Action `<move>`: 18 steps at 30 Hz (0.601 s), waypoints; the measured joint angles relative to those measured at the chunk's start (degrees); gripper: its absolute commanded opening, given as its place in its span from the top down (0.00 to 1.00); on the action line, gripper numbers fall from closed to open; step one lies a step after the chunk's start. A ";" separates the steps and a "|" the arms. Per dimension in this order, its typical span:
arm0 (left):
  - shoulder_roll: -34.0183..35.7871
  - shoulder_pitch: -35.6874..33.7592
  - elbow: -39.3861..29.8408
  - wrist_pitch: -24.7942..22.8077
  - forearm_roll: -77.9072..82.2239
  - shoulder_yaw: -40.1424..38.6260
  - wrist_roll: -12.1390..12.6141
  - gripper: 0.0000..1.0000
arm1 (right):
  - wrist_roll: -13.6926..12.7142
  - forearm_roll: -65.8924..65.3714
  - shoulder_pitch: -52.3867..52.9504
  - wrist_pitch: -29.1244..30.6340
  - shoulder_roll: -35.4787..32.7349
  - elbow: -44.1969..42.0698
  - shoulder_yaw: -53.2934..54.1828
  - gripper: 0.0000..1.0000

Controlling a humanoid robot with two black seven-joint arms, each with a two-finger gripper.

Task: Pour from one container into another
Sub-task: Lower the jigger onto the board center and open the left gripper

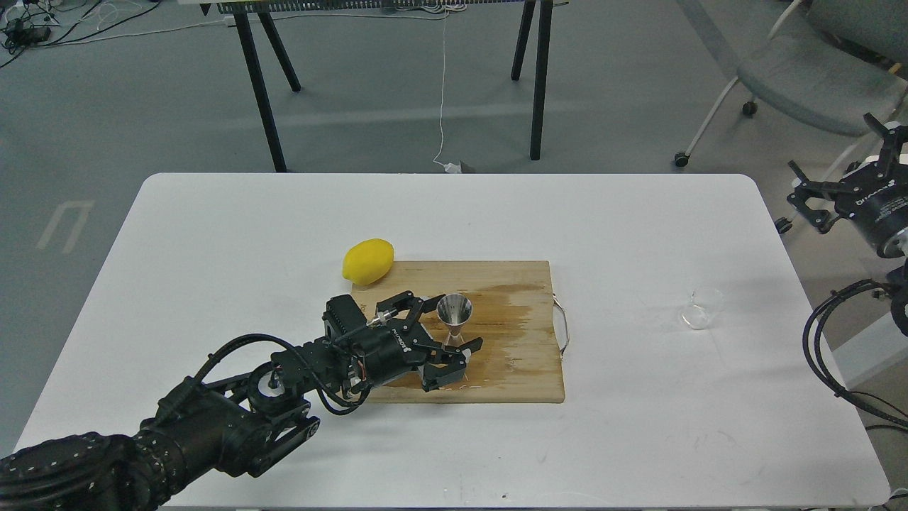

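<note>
The steel jigger point(454, 317) stands upright on the wooden cutting board point(521, 369), near its centre. My left gripper point(452, 324) is open, low over the board, with one finger on each side of the jigger and not touching it. The clear glass cup point(701, 309) rests on the white table far to the right, away from both grippers. My right gripper point(798, 199) hangs open beyond the table's right edge, above and to the right of the cup.
A yellow lemon point(367, 261) lies on the table point(234, 248) at the board's far left corner. The board carries a dark wet stain point(507, 312) and has a wire handle point(564, 326) on its right side. Cables point(826, 355) hang off the right edge.
</note>
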 measured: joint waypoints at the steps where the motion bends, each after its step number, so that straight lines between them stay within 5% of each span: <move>1: 0.01 0.28 0.18 0.00 -0.01 -0.03 0.00 0.03 | 0.00 0.00 0.00 0.00 0.06 0.00 0.00 0.01; 18: 0.94 3.73 -0.35 0.00 -0.19 -1.89 0.00 0.03 | 0.02 0.01 0.07 0.00 1.44 -0.01 0.14 0.01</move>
